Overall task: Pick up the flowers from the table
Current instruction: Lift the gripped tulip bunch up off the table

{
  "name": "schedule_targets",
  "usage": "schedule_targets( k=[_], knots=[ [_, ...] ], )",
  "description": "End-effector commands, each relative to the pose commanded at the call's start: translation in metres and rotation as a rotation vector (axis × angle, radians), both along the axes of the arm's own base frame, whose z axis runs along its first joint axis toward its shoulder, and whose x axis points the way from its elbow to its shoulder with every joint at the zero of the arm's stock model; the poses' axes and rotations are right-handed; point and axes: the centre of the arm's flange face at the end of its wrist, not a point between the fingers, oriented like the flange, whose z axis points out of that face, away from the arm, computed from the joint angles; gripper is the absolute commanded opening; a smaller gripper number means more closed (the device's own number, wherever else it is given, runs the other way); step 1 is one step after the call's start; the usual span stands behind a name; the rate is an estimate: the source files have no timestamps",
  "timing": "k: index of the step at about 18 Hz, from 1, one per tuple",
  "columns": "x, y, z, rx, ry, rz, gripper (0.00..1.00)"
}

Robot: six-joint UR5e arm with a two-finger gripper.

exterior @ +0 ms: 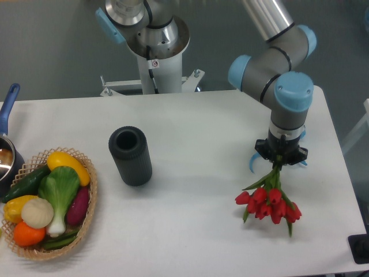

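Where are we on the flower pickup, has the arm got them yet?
Done: the pincer has reached the flowers and sits over the stem end. In hand: it appears closed on the stems, though the fingers are hidden under the wrist, so I cannot confirm the grip. Left: the red blooms seem to lie on or just above the table; whether the lift has begun is unclear.
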Motion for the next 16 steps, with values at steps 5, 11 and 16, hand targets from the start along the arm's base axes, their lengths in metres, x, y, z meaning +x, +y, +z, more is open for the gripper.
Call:
schedule_targets(
  k=[5,11,16],
  knots=[
    [-0.007,0.005,0.042,-0.016,-0.028,-0.012,0.0],
    [-0.014,0.01,0.066,-0.014,-0.024,-0.021,0.0],
    [-0.012,0.007,0.065,-0.063,-0.039,-0.035,0.0]
  ],
)
